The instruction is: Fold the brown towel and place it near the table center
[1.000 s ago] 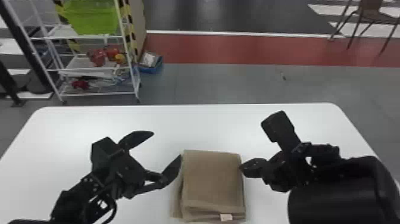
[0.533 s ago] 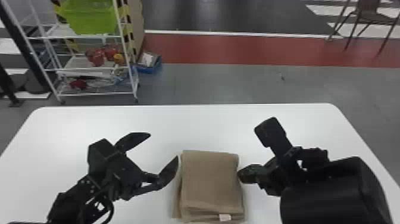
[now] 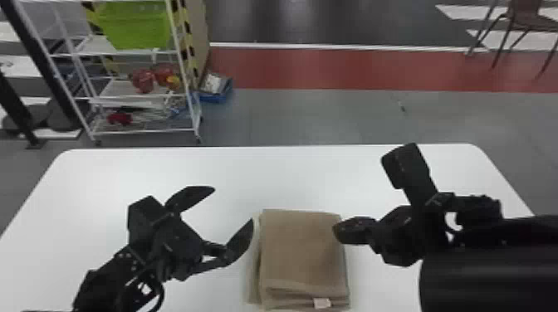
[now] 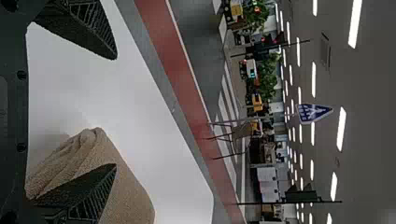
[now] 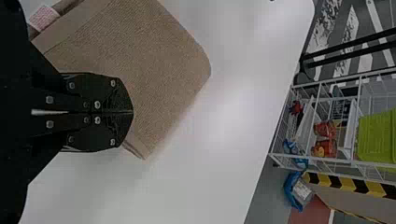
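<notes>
The brown towel (image 3: 303, 253) lies folded into a compact, layered rectangle on the white table (image 3: 187, 166), a small white tag at its near edge. To its left, my left gripper (image 3: 232, 205) stands open with nothing between its fingers, the nearer fingertip beside the towel's left edge. In the left wrist view one finger of the left gripper (image 4: 115, 112) overlaps the towel (image 4: 130, 196). My right gripper (image 3: 334, 230) is at the towel's right edge. The right wrist view has the right gripper (image 5: 132, 112) shut, its fingertips over the towel (image 5: 140, 60), no cloth visible between them.
Beyond the table's far edge, a white wire rack (image 3: 145, 132) with a green bin (image 3: 137, 25) stands at the back left. A blue box (image 3: 214, 93) sits on the floor beside it, and a brown chair (image 3: 525, 18) stands at the back right.
My right wrist and forearm have shifted right and the wrist has turned somewhat, while its fingertips stay by the towel's right edge. The left gripper and the towel look much the same.
</notes>
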Controlling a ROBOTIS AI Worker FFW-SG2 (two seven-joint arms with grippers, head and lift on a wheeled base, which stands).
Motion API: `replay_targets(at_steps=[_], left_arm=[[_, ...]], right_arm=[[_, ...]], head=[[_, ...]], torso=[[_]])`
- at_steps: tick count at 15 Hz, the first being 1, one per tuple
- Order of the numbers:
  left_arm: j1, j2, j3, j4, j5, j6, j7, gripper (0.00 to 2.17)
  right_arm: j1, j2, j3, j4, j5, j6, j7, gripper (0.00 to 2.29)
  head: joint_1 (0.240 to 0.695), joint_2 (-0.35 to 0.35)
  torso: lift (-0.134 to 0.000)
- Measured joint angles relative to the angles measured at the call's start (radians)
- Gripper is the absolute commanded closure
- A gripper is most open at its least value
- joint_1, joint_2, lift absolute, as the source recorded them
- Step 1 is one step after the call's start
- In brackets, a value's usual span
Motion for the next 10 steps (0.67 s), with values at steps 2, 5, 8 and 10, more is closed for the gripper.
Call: replay_targets(at_steps=[2, 5, 8, 10], left_arm=[[0.005, 0.000, 0.000, -0.002, 0.000, -0.002, 0.001, 0.05], [0.011, 0.000, 0.006, -0.002, 0.001, -0.006, 0.002, 0.05], [0.012, 0.000, 0.002, -0.001, 0.000, -0.006, 0.005, 0.05], [0.017, 0.000, 0.002, -0.001, 0.000, -0.008, 0.006, 0.05]], right_arm=[[-0.017, 0.004, 0.014, 0.003, -0.005, 0.037, -0.011, 2.26], [-0.024, 0.004, 0.020, 0.043, -0.012, 0.036, -0.082, 2.26], [-0.035, 0.007, 0.029, 0.144, -0.043, 0.011, -0.191, 2.26], [-0.047, 0.009, 0.036, 0.196, -0.050, -0.003, -0.204, 2.26]], head=[[0.695, -0.003], [0.695, -0.007], [0.695, -0.020], [0.695, -0.016]], torso=[[-0.122], [-0.122], [-0.122], [-0.122]])
